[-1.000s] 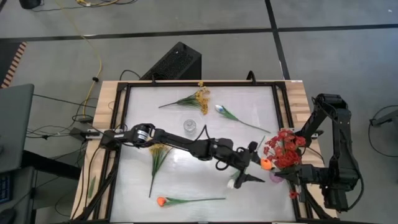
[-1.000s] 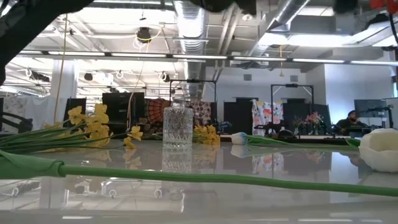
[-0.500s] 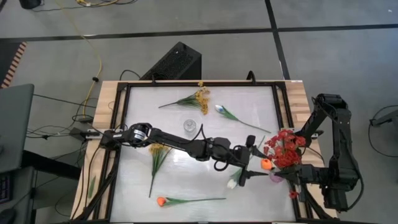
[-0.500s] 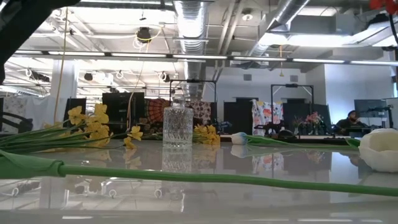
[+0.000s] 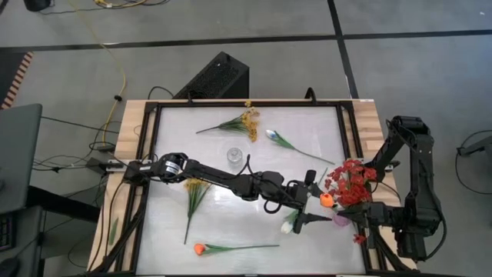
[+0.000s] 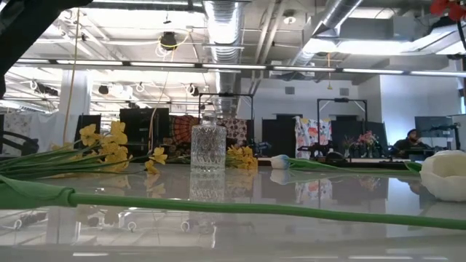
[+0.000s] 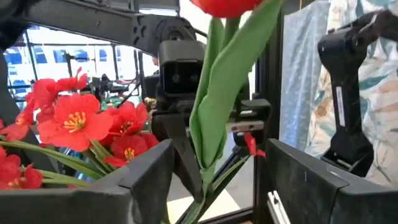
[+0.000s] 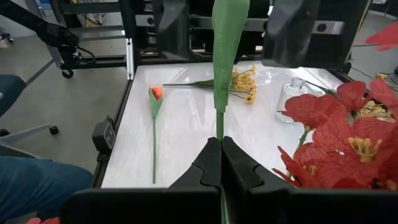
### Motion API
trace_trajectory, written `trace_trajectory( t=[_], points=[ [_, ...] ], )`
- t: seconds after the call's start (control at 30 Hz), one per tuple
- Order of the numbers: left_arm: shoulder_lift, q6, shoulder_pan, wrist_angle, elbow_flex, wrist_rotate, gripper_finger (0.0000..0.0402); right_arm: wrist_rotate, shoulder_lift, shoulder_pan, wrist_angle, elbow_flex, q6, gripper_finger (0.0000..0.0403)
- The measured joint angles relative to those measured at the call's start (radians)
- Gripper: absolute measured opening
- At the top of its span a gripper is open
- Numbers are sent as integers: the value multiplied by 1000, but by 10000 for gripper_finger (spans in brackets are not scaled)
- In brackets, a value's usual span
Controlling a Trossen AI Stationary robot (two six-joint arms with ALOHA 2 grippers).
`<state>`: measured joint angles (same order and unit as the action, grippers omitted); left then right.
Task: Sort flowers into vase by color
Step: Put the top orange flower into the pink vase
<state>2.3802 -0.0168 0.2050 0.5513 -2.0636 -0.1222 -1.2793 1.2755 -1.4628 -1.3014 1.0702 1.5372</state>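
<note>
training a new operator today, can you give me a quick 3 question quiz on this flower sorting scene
1. True or false: the right gripper is shut on a green stem.
2. What do the left gripper's open fingers flank? A) crystal vase B) orange tulip's stem C) yellow spray
3. What lies on the table beside the upright crystal vase's far side?

Key
1. True.
2. B, the orange tulip that the right gripper holds by the red flowers.
3. A yellow spray.

Red blossoms (image 5: 350,183), an orange tulip (image 5: 200,248), yellow sprays (image 5: 249,120), a cut-pattern clear vase (image 6: 208,146), glossy white desk (image 5: 231,181).
</note>
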Motion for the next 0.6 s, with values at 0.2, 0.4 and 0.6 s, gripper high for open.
trace_trajectory(
  t=[0.2,0.4,0.6],
  points=[
    [0,29,-3,51,0,41,181,0,0,-1,4,0,0,27],
    [0,32,-4,0,-34,42,87,37,0,-1,25,0,1,36],
    [0,27,-4,-10,-37,-5,8,43,0,-1,29,0,1,71]
  ],
)
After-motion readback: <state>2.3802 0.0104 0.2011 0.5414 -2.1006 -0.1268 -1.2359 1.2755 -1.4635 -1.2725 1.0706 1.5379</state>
